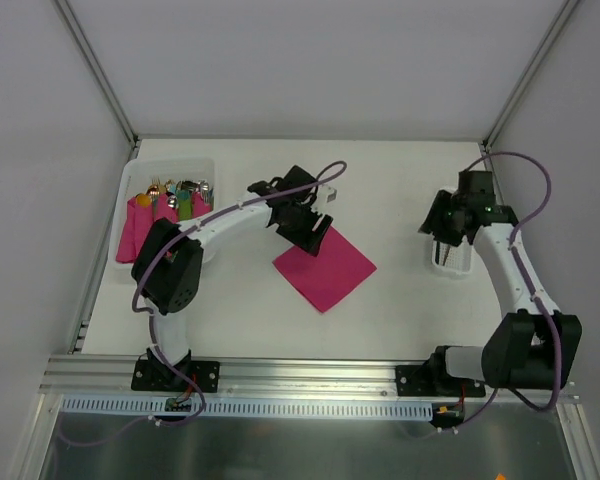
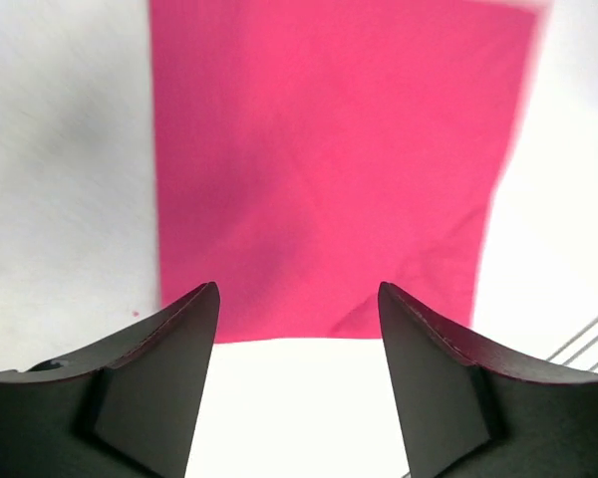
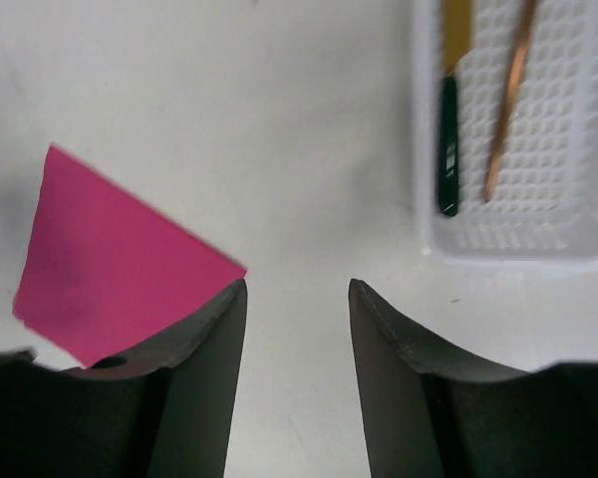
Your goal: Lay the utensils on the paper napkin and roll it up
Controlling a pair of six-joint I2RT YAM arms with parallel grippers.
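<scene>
The magenta paper napkin [image 1: 325, 266] lies flat on the white table, turned like a diamond. My left gripper [image 1: 308, 230] hovers over its far left corner, open and empty. In the left wrist view the napkin [image 2: 329, 169] fills the space beyond the gripper [image 2: 299, 299], with one near corner slightly lifted. My right gripper [image 1: 440, 234] is open and empty beside a small white tray [image 1: 452, 266]. In the right wrist view [image 3: 297, 289] that tray [image 3: 518, 244] holds a slim copper-gold utensil [image 3: 508, 100] and a green-handled piece [image 3: 448, 149]. The napkin [image 3: 110, 269] shows at the left.
A white bin [image 1: 170, 168] at the back left holds pink napkin bundles [image 1: 140, 228] with mixed cutlery tips. Grey walls close the table on three sides. The arm bases stand on the metal rail [image 1: 310, 372] at the near edge.
</scene>
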